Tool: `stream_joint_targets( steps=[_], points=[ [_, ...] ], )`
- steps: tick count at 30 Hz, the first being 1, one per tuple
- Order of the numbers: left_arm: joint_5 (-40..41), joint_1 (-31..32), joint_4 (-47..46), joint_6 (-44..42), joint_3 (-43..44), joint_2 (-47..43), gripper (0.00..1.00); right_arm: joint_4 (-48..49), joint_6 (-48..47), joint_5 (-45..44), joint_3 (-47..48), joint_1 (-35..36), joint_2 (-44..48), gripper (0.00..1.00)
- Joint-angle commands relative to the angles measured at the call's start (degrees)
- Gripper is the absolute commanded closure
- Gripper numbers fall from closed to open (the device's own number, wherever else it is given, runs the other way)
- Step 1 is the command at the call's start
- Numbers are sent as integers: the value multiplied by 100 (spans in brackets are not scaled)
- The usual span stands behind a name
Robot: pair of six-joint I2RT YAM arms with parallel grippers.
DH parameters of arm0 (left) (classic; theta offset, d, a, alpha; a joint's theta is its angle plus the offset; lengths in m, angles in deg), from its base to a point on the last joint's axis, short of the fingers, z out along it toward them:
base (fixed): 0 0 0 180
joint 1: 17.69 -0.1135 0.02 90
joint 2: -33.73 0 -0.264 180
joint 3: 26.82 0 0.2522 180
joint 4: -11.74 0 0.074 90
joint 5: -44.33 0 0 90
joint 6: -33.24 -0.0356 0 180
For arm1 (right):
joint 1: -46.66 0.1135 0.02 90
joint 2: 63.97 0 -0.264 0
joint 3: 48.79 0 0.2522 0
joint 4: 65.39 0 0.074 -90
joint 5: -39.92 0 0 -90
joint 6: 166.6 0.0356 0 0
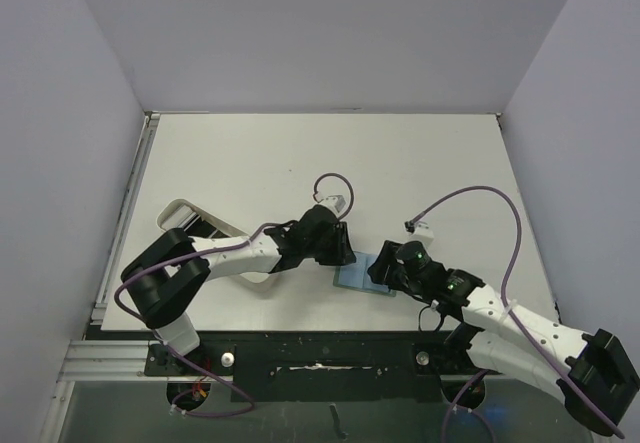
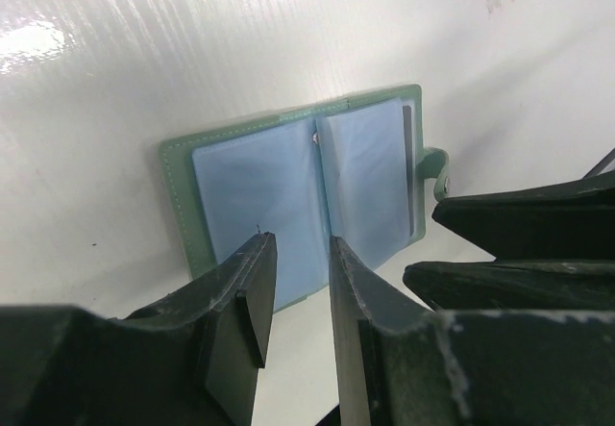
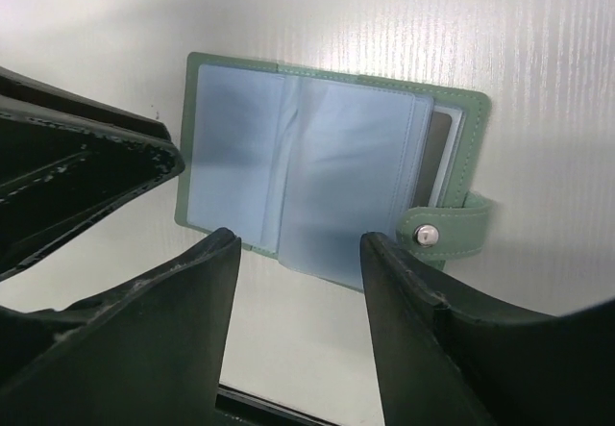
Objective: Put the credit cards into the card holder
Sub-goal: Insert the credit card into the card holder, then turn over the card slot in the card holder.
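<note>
Looks partly done: thin dark card (image 3: 439, 157) apparently tucked into open sage-green folding card holder (image 3: 327, 166). Left gripper (image 2: 298, 243), right gripper (image 3: 300, 243) both parted, empty. No loose cards seen.

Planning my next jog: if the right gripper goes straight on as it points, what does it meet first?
Probably the open card holder, which lies flat straight ahead of the right gripper, centred on its gap; depth is unclear.
</note>
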Motion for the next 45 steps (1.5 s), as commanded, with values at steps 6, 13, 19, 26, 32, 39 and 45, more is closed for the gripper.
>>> stream_joint_targets(
  steps=[6,13,19,26,32,39,45],
  points=[
    [180,-93,146,-142,219,-116,72,633,73,-409,22,6,-397,43],
    [96,-90,33,-94,113,109,72,852,160,-466,-121,-14,-669,38],
    [17,-87,-150,-29,-35,267,72,1102,228,-397,-224,-62,-870,34],
    [-73,-87,-308,37,-194,360,73,1874,279,323,-591,-408,-929,32],
    [-135,-86,-490,93,-322,414,73,3012,401,1143,-1182,-845,-380,32],
    [-186,-74,-603,140,-351,450,74,3172,434,1346,-1212,-1026,-367,32],
    [-188,-70,-639,177,-384,427,74,3572,454,1664,-1196,-1041,-617,33]
  ],
)
